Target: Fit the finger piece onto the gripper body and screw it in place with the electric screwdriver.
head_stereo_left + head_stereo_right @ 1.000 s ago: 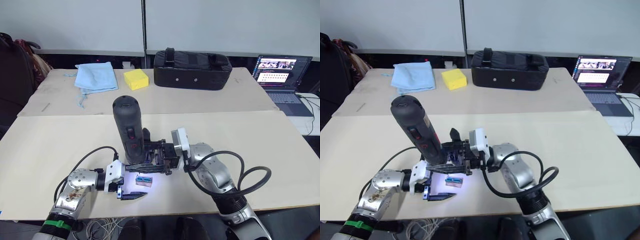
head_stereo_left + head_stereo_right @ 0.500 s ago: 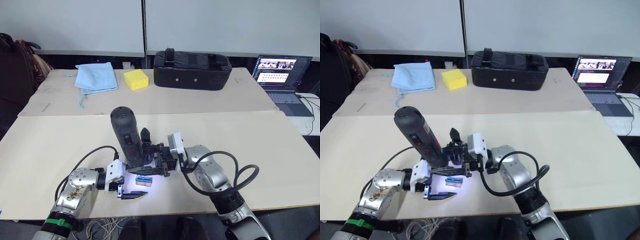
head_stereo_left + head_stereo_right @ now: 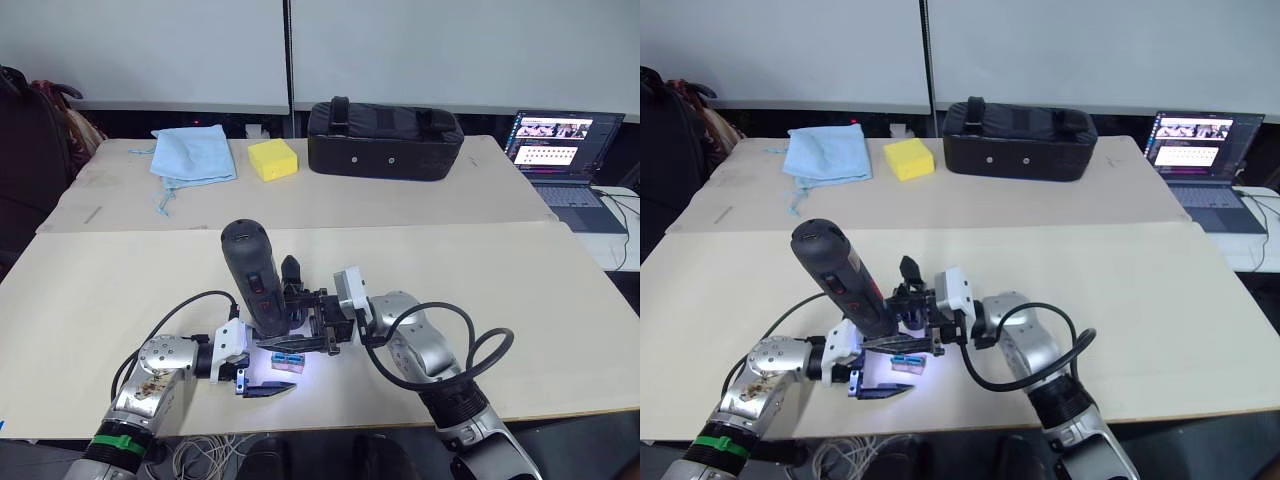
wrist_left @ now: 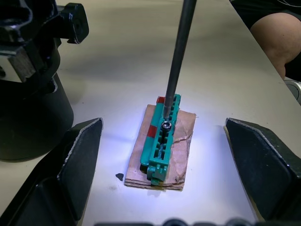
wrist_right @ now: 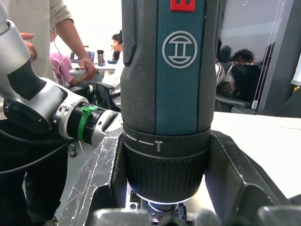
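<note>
R pincer clamped round ribbed black electric screwdriver; thin metal bit on green-tan block between splayed, empty L pincer fingers.

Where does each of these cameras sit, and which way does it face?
Eye views: on the head, facing forward and down at the table; both arms show.
Left wrist view: along the left fingers, toward the green block.
Right wrist view: along the right fingers, at the electric screwdriver they clamp.
Shared: every view shows the electric screwdriver.
</note>
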### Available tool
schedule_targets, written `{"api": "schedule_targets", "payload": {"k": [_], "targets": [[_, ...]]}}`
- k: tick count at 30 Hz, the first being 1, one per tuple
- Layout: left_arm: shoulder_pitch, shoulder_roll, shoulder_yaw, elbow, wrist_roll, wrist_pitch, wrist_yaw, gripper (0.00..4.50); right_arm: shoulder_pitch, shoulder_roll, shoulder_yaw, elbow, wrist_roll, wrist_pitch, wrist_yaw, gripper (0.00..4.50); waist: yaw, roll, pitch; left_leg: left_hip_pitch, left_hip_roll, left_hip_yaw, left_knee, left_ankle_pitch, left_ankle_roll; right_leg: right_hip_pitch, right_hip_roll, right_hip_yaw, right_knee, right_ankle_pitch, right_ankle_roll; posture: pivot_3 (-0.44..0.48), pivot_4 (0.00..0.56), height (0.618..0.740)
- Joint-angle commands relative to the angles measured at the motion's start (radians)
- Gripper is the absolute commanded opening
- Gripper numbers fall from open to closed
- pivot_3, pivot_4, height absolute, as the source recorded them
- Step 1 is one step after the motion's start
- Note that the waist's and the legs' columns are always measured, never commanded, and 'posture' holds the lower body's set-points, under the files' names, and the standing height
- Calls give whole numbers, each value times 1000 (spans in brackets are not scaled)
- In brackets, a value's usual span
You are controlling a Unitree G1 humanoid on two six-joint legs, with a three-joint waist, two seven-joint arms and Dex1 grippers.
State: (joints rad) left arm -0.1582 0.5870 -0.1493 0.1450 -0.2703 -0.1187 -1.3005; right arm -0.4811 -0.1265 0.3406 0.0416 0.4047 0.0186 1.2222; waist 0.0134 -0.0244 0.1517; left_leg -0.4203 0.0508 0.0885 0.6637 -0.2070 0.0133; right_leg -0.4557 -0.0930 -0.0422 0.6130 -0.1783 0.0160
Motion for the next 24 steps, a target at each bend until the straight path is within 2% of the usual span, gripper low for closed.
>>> {"api": "schedule_targets", "payload": {"k": [1,24], "targets": [[6,-9,-29,23,26,23,17,4432,-15,13,-10,-21,15,-27,5,1904,0,0,0,0,0,0,0,0,0,0,0,0,0,0,0,0,150,740],[26,-4,-29,-12,21,48,32,4432,-14,19,0,20,0,-24,4,1904,0,0,0,1,0,0,0,0,0,0,0,0,0,0,0,0,150,740]]}}
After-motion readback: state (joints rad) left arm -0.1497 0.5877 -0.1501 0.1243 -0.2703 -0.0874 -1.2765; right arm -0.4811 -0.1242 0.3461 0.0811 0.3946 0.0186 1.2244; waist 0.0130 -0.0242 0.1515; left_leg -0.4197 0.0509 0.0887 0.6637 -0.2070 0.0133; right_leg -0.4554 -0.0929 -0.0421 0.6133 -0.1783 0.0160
